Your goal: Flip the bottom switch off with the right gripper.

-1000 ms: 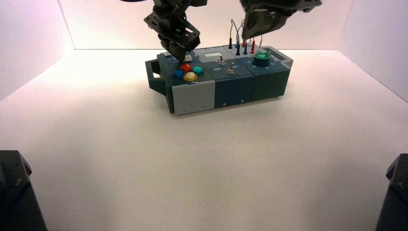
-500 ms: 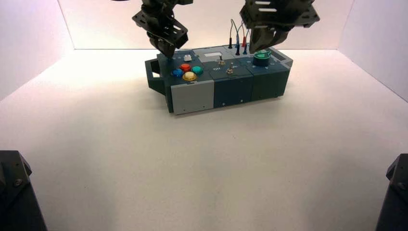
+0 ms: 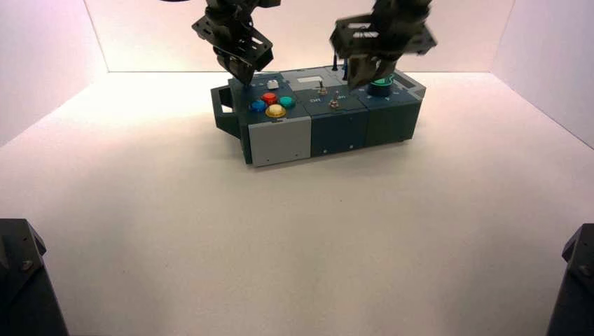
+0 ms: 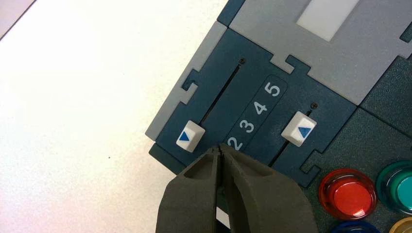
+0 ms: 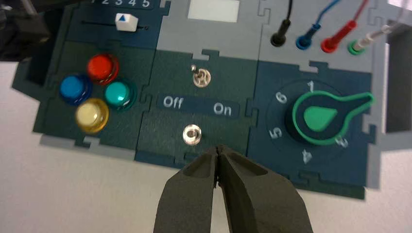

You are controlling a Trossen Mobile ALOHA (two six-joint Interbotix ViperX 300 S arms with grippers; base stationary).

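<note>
I have the right gripper (image 5: 217, 151) pressed together, hovering just off the bottom switch (image 5: 191, 134), which sits below the Off/On label (image 5: 198, 105) mid-box. My worry: overshooting and knocking the upper toggle (image 5: 200, 77) instead. The left gripper (image 4: 221, 151), pressed together too, idles over the sliders.

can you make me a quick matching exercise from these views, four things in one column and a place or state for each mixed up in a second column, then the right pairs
Column 1
1. right gripper
2. left gripper
3. green knob
4. yellow button

Column 2
A. hangs shut over the sliders at the box's left end
B. on the numbered dial below the plugged-in wires
C. shut, its tip just short of the bottom switch
D. in a cluster with the red, blue and teal buttons

Pairs: 1-C, 2-A, 3-B, 4-D
</note>
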